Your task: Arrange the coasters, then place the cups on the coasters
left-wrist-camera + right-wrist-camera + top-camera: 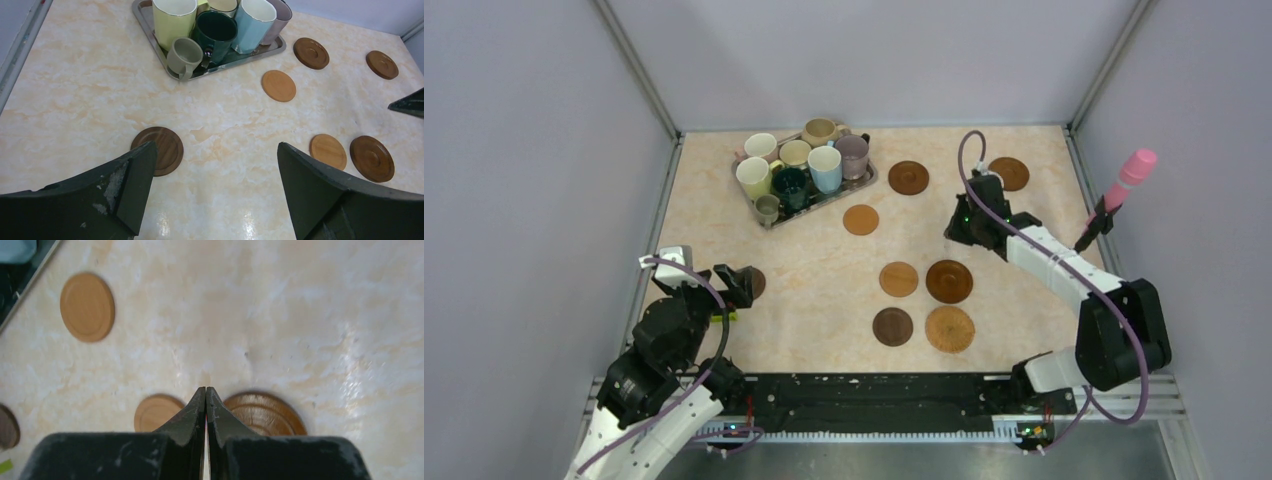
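Several cups [804, 165] stand together on a silver tray [824, 204] at the back left; in the left wrist view the yellow-green [172, 20], dark teal [215, 32], light blue [252, 22] and small grey-olive [184, 56] ones show. Several coasters lie flat on the table, none with a cup on it: two at the back [908, 177] [1009, 173], one tan [861, 219], a group in the middle [899, 279] [949, 281]. My left gripper [736, 285] [215, 146] is open and empty beside a dark coaster [162, 147]. My right gripper [956, 228] [205, 389] is shut and empty above bare tabletop behind two coasters [155, 412] [265, 412].
A stick with a pink tip [1136, 168] stands by the right wall. Grey walls close in the table on the left, back and right. The tray's near rim [150, 37] faces my left gripper. Bare marbled tabletop [814, 270] lies between the tray and the middle coasters.
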Robot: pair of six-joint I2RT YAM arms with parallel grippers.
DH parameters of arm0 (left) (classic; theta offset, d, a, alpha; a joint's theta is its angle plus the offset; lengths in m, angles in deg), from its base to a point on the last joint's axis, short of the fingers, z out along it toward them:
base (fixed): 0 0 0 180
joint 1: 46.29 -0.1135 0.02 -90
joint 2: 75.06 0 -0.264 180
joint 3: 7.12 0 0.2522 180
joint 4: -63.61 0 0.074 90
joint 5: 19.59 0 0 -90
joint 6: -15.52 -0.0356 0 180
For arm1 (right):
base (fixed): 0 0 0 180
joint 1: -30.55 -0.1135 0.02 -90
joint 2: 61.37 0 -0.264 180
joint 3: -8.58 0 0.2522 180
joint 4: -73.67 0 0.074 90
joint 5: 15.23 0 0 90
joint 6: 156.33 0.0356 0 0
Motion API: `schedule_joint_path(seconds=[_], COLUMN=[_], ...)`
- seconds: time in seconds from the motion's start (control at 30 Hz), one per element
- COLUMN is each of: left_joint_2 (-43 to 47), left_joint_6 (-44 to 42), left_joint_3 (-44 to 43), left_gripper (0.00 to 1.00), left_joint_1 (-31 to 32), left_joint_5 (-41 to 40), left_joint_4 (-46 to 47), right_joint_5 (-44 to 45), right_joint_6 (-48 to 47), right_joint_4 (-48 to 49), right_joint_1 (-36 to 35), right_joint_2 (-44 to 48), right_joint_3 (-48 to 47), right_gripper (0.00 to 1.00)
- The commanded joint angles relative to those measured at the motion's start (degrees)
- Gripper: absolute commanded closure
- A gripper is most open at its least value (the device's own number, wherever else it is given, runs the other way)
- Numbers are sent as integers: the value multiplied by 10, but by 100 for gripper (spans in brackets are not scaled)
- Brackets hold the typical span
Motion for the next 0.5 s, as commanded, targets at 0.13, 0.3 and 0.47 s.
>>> schedule_joint_path(seconds=[0.13,0.3,0.47], left_joint_2=[1,1,2], left_joint_6=[0,-2,-1], left_joint_3=[-1,0,0], left_gripper=[5,5,5], left_joint_1=[-1,-1,-1], left_joint_5=[5,4,3], left_joint_4=[19,23,22], right_joint_5=[186,233,248], right_joint_6=[-138,-207,-267], right_joint_4=[122,103,86], right_joint_1=[12,53,91], right_joint_2=[-78,-209,-319], right_joint_3=[-84,-211,-321], right_gripper=[100,100,100])
